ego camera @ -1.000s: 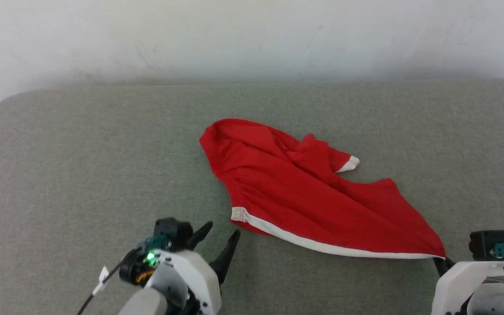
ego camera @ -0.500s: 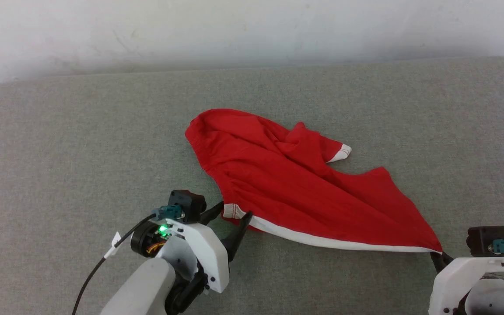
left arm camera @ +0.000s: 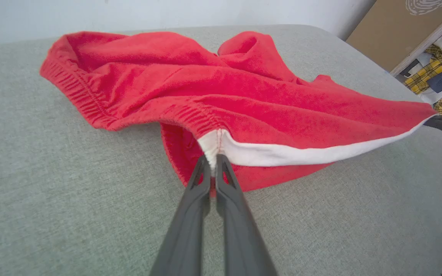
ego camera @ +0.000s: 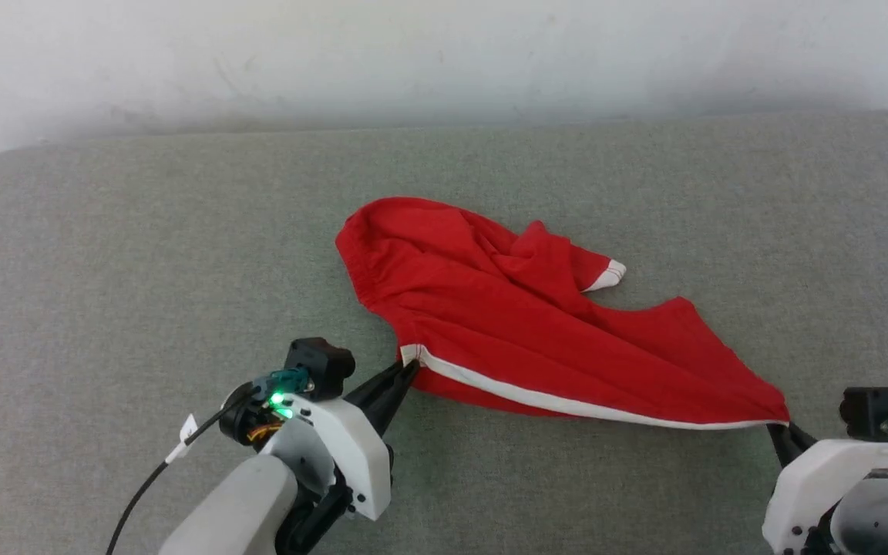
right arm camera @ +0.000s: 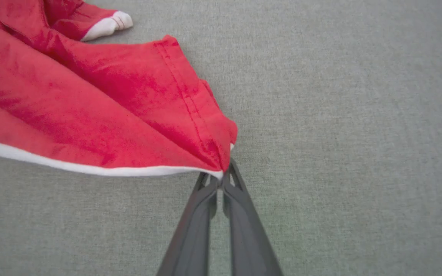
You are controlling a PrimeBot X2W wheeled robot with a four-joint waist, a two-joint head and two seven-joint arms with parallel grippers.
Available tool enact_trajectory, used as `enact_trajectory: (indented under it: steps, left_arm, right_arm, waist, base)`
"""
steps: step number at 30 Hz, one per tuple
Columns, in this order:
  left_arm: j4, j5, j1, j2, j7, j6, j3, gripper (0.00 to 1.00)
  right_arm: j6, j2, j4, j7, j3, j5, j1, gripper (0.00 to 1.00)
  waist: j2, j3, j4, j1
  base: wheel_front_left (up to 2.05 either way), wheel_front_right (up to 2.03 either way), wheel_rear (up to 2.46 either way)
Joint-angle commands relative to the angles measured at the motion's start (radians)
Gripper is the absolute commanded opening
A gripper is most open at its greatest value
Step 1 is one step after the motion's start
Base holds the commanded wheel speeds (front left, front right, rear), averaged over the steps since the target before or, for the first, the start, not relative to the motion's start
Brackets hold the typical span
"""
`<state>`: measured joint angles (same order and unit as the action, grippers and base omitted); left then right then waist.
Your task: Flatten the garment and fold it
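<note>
The garment (ego camera: 521, 324) is a pair of bright red shorts with a white stripe, lying crumpled in the middle of a grey cushioned surface (ego camera: 105, 254). My left gripper (ego camera: 407, 368) is shut on the near left corner, where the white stripe meets the gathered waistband (left arm camera: 90, 103); in the left wrist view the left gripper (left arm camera: 214, 161) pinches that white corner. My right gripper (ego camera: 783, 428) is shut on the near right corner of the garment (right arm camera: 109, 107); in the right wrist view the right gripper (right arm camera: 225, 174) bites the stripe's end. The white stripe runs taut between both grips.
The grey surface extends all round the shorts, with a pale wall (ego camera: 444, 54) behind its far edge. In the left wrist view a cardboard panel (left arm camera: 393, 27) and a pile of clothes (left arm camera: 441, 65) stand beyond the surface's right end.
My left gripper moved forward to the garment's near left corner and shut on it. The white-striped edge lifted and drew straighter. The head camera shifted slightly.
</note>
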<state>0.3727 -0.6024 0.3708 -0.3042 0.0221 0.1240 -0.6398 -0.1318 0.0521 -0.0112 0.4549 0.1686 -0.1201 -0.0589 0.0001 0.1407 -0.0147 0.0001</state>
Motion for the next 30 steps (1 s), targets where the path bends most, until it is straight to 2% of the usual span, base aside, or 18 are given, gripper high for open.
enact_trajectory:
  steps: [1, 5, 10, 18, 23, 30]
  left_arm:
    - [-0.011, 0.011, 0.001, -0.010, -0.014, 0.006, -0.002, 0.00]
    - [-0.072, 0.031, -0.028, -0.034, -0.055, -0.016, 0.004, 0.00]
    - [-0.201, 0.056, -0.045, -0.089, -0.074, -0.056, 0.031, 0.00]
    - [-0.446, 0.087, 0.050, -0.215, -0.006, -0.109, 0.125, 0.00]
    - [-0.548, 0.085, 0.152, -0.272, 0.067, -0.125, 0.188, 0.00]
    - [-0.594, 0.077, 0.261, -0.321, 0.125, -0.141, 0.257, 0.00]
  right_arm:
    - [0.001, -0.002, -0.008, -0.010, 0.005, -0.024, 0.019, 0.00]
    - [0.001, 0.000, -0.041, -0.011, 0.016, -0.118, 0.050, 0.00]
    - [0.001, 0.057, -0.130, 0.010, -0.013, -0.223, 0.115, 0.00]
    - [0.001, 0.164, -0.208, 0.075, -0.041, -0.326, 0.293, 0.00]
    - [0.001, 0.202, -0.224, 0.138, -0.072, -0.347, 0.439, 0.00]
    - [0.001, 0.228, -0.209, 0.209, -0.130, -0.330, 0.623, 0.00]
  waist:
    - [-0.0001, -0.016, 0.008, -0.0001]
    - [-0.0001, -0.055, 0.017, -0.0001]
    - [-0.0001, -0.104, 0.022, -0.0001]
    - [-0.0001, -0.155, 0.017, -0.0001]
    - [-0.0001, -0.164, 0.007, -0.0001]
    - [-0.0001, -0.135, -0.022, -0.0001]
  base:
    - [0.00, 0.00, 0.00]
    - [0.00, 0.00, 0.00]
    - [0.00, 0.00, 0.00]
    - [0.00, 0.00, 0.00]
    - [0.00, 0.00, 0.00]
    - [0.00, 0.00, 0.00]
